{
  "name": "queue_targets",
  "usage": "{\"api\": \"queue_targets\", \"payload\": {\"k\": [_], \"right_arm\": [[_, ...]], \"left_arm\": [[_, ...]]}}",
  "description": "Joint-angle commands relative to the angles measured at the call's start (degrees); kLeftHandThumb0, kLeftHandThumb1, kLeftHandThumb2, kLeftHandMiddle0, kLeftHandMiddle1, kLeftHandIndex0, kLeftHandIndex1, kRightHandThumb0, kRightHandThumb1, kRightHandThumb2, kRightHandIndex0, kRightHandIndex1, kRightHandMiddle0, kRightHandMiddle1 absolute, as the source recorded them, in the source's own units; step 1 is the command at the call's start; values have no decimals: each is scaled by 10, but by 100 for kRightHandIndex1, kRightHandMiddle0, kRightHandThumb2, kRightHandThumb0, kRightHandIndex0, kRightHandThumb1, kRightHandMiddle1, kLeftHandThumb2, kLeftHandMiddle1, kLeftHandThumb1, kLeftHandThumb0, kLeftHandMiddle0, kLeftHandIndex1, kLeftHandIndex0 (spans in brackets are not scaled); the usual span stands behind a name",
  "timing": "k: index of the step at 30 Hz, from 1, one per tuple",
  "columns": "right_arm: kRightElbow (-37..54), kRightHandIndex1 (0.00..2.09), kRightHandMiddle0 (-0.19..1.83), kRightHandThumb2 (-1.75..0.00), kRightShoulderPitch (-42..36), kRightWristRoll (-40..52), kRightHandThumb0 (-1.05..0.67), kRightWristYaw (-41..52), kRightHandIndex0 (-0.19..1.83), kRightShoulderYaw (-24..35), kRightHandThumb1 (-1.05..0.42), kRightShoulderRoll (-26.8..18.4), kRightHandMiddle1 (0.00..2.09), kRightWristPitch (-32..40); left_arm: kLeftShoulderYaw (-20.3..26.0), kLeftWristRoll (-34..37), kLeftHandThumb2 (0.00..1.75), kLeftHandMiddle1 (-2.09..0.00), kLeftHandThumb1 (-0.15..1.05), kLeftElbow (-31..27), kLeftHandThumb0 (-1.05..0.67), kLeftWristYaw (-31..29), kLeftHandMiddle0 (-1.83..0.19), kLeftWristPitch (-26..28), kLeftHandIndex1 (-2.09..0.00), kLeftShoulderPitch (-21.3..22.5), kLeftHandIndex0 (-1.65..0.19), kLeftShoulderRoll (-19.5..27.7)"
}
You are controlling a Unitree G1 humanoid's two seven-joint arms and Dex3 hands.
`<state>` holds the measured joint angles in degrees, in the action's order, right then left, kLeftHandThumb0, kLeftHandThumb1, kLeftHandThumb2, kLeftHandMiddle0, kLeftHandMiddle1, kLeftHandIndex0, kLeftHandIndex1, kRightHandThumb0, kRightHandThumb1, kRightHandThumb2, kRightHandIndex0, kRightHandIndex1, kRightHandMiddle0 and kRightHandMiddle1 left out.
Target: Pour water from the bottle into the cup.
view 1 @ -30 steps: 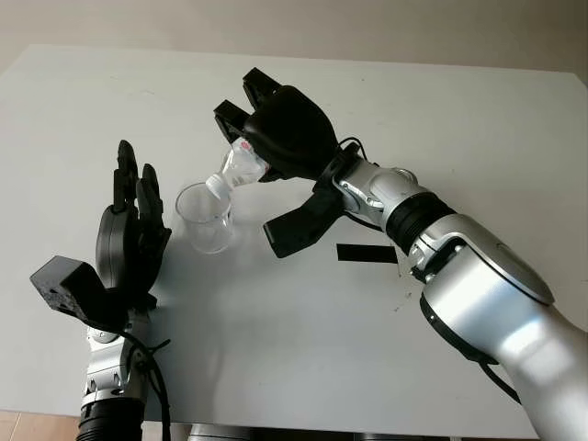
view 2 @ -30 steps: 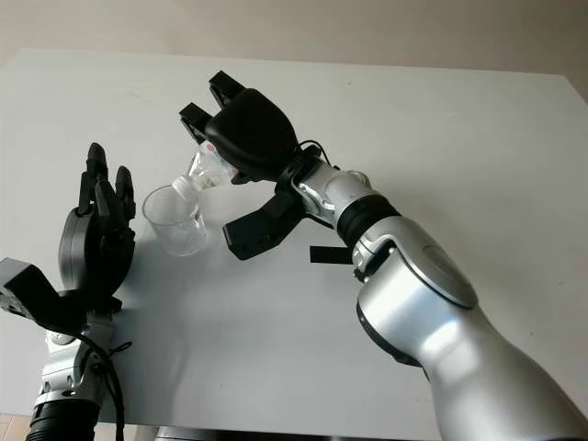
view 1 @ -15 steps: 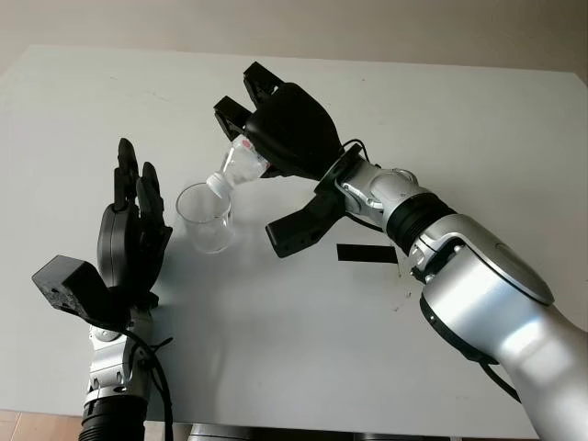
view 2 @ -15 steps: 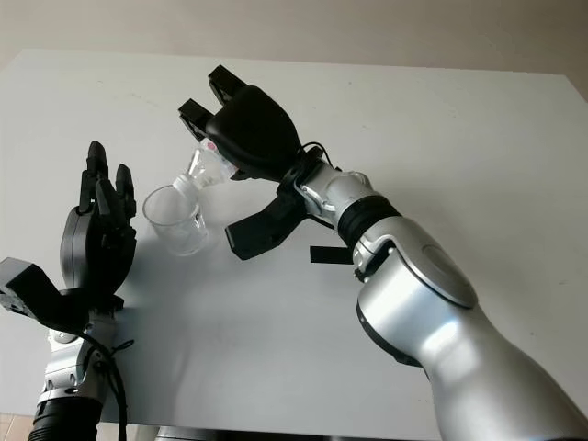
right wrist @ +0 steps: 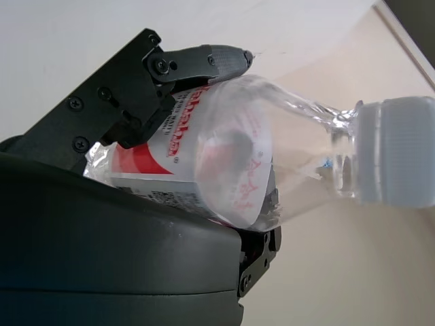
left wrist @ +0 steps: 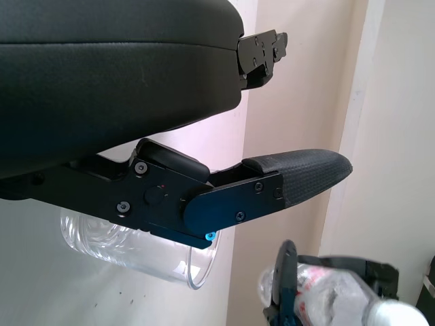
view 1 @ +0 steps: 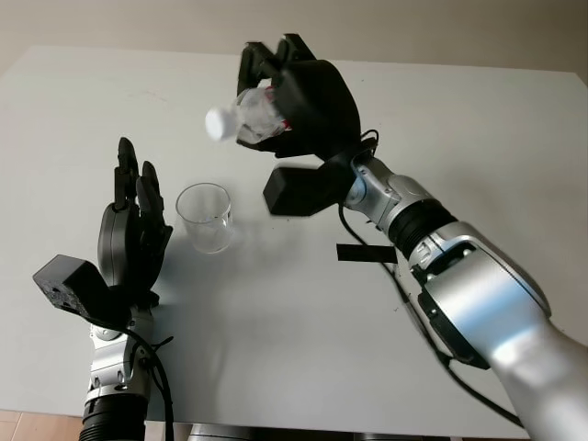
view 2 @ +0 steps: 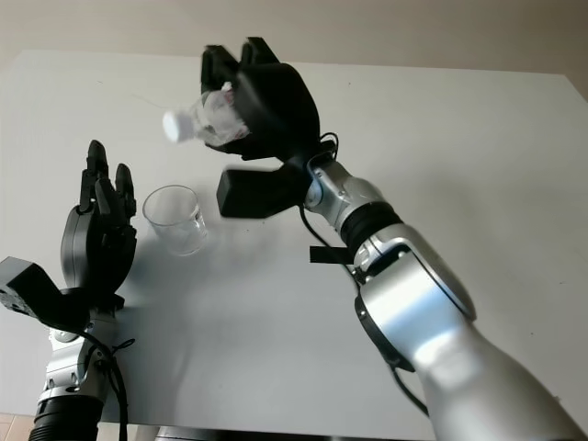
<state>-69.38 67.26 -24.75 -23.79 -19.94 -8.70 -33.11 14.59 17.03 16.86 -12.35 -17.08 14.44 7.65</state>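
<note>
Since half a second ago the right hand has lifted the bottle away from the cup; before, the neck of the bottle leaned down over the rim of the cup, and now the bottle is high above the table and lies nearly level, while the cup and the left hand stay where they were. From the left eye the right hand is closed around the body of the bottle, and the white cap points toward the robot's left side, so the long axis of the bottle runs almost horizontally and the mouth is above and a little behind the cup, well apart from it. The cup stands upright on the table, just beside the left hand, which holds nothing and is open, with its fingers pointing away from the robot; a dark strip lies on the table under the right forearm. From the right eye the arrangement is the same. From the left wrist the clear cup is seen close behind the left hand's finger, not gripped, and the bottle hangs further away. From the right wrist the fingers press the red and white label of the bottle against the palm, and the cap seems to be screwed on. I judge the pouring is finished or interrupted; the next move depends on the right hand, which alone carries the bottle, either tilting the mouth down to the cup again or setting the bottle upright on the table.
</note>
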Motion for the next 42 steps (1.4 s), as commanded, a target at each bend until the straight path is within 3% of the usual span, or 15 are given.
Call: {"api": "queue_targets", "payload": {"k": [1, 3, 5, 10, 14, 15, 17, 20, 32, 37, 42], "right_arm": [[31, 209, 115, -59, -17, 51, -13, 47, 128, 45, -85, 8, 209, 3], [66, 209, 117, -37, -39, 115, -16, 115, 127, 89, -97, 14, 209, 40], [108, 209, 118, -27, -65, 149, -18, 157, 127, 113, -101, 11, 209, 76], [239, 209, 118, -22, -144, 212, -19, 251, 124, 157, -104, -4, 209, 173], [406, 209, 113, -24, -234, 257, -19, 325, 123, 172, -105, -18, 209, 292], [454, 209, 107, -24, -260, 262, -20, 340, 120, 171, -105, -23, 209, 324], [529, 209, 70, -24, -299, 270, -21, 358, 110, 170, -105, -30, 209, 377], [598, 209, 48, -23, -339, 269, -22, 368, 104, 172, -105, -35, 209, 419], [694, 209, 28, -24, -407, 308, -26, 399, 92, 221, -105, -63, 209, 534], [709, 209, 30, -23, -417, 317, -26, 394, 94, 237, -105, -63, 209, 575], [706, 209, 47, -24, -406, 344, -24, 374, 106, 259, -105, -50, 209, 636]], "left_arm": [[-1, -1, 68, -5, 105, 13, -80, -4, 19, -2, 0, -13, 19, -6], [-1, -1, 68, -5, 105, 13, -80, -4, 19, -2, 0, -12, 19, -6], [-2, -1, 68, -4, 105, 14, -80, -5, 19, -3, 0, -11, 19, -5], [-3, -2, 69, -4, 105, 10, -80, -10, 19, 0, 0, -15, 19, -3], [-4, -3, 69, -3, 105, 9, -81, -13, 19, 3, 0, -15, 19, -2], [-5, -3, 69, -3, 105, 9, -81, -12, 19, 5, 0, -16, 19, -2], [-6, -5, 68, -3, 105, 9, -82, -12, 19, 6, 0, -16, 19, -3], [-6, -6, 68, -3, 105, 9, -82, -12, 19, 7, 0, -16, 19, -2], [-7, -4, 70, -4, 105, 6, -82, -13, 19, 12, 0, -20, 19, 0], [-7, -5, 69, -4, 105, 3, -82, -14, 19, 16, 0, -20, 19, 0], [-5, -3, 68, -4, 105, 6, -82, -15, 19, 16, 0, -19, 19, 0]]}}
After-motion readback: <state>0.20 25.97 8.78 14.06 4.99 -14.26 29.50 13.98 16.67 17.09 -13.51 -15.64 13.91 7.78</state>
